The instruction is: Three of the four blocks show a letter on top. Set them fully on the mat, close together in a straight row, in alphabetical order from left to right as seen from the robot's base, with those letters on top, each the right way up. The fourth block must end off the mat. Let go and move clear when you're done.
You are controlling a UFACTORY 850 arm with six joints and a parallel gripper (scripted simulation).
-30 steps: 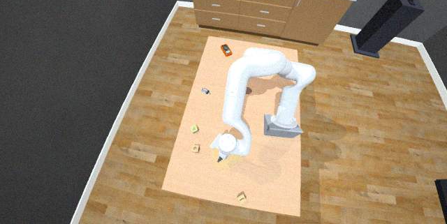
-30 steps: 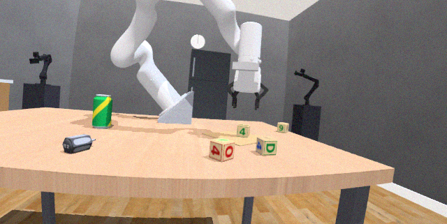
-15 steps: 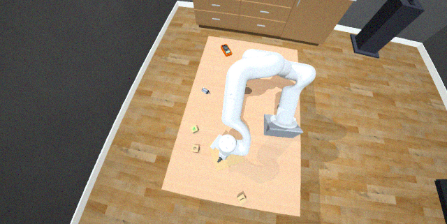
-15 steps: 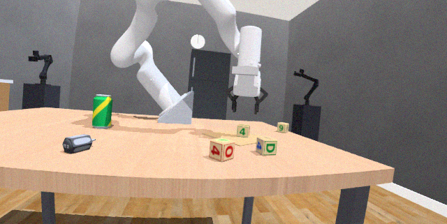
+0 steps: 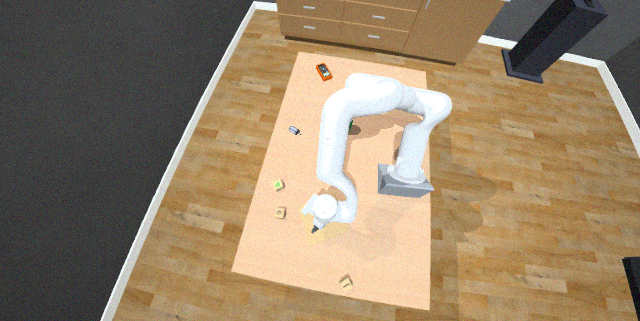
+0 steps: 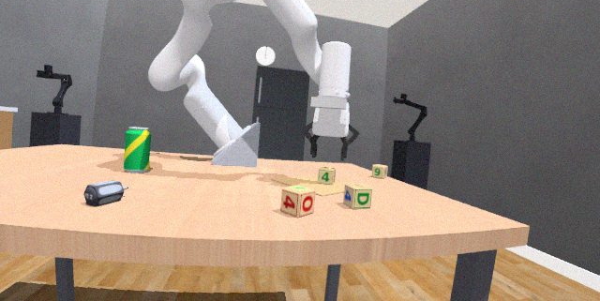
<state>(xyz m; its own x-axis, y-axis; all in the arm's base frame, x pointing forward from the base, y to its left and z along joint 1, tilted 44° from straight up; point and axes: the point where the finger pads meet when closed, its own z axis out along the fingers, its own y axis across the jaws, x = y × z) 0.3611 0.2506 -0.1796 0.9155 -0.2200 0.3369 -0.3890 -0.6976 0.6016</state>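
Observation:
My gripper (image 6: pixel 329 154) is open and empty, hanging above a small tan mat (image 6: pixel 307 185) near the table's right end. A block with a green 4 on its side (image 6: pixel 326 175) stands on the mat, below the fingers and apart from them. In the overhead view the gripper (image 5: pixel 315 228) hides this block. A block with a red 4 and O on its sides (image 6: pixel 297 201) (image 5: pixel 279 184) and a block with a green D on its side (image 6: pixel 358 196) (image 5: pixel 280 212) stand off the mat, nearer the table edge. A block with a green 9 on its side (image 6: pixel 380 171) (image 5: pixel 345 282) stands at the far corner.
A green and yellow can (image 6: pixel 137 149) stands near the robot base (image 5: pixel 404 181). A small grey cylinder-like object (image 6: pixel 104 193) (image 5: pixel 295 130) lies on the table. An orange device (image 5: pixel 324 71) lies at the far end. A cabinet (image 5: pixel 380 11) stands beyond the table.

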